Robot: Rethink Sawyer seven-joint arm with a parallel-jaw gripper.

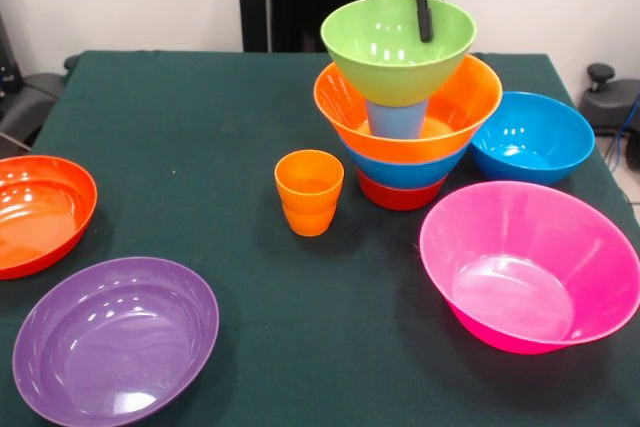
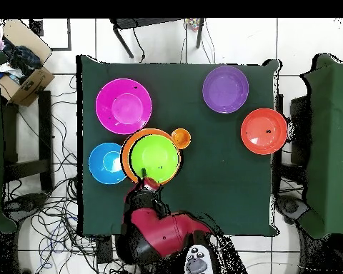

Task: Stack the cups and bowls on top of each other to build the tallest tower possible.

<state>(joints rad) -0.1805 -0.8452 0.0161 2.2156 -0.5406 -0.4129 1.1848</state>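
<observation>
Front view, working from the left: I see a red-orange bowl (image 1: pixel 40 212) at the left edge, a purple bowl (image 1: pixel 115 339) nearer and just right of it, both mouth-up and well apart from the pile. Next comes a single orange cup, upright, standing just left of the tower (image 1: pixel 405 97).

From the table up, the tower is a red-orange base bowl (image 1: pixel 398 194), a blue bowl (image 1: pixel 405 171), an orange bowl (image 1: pixel 455 112), a light blue cup (image 1: pixel 396 119) standing in it, and a lime green bowl (image 1: pixel 385 62) perched on that cup. Its long axis runs vertical, every mouth upward. The lime bowl sits a little left of the pile's centre, resting on a narrow support, so I judge it tippy.

My gripper (image 1: pixel 424 7) comes down from above at the lime bowl's far right rim. One dark finger (image 1: pixel 425 15) hangs inside the bowl; I cannot tell whether the jaws are pinching the rim or released.

Right of the tower a loose blue bowl (image 1: pixel 532 137) sits close beside it, and the large pink bowl (image 1: pixel 530 267) lies near, at the right.

Any lift should go straight up along the tower's axis; a sideways pull would drag the lime bowl off its cup.
</observation>
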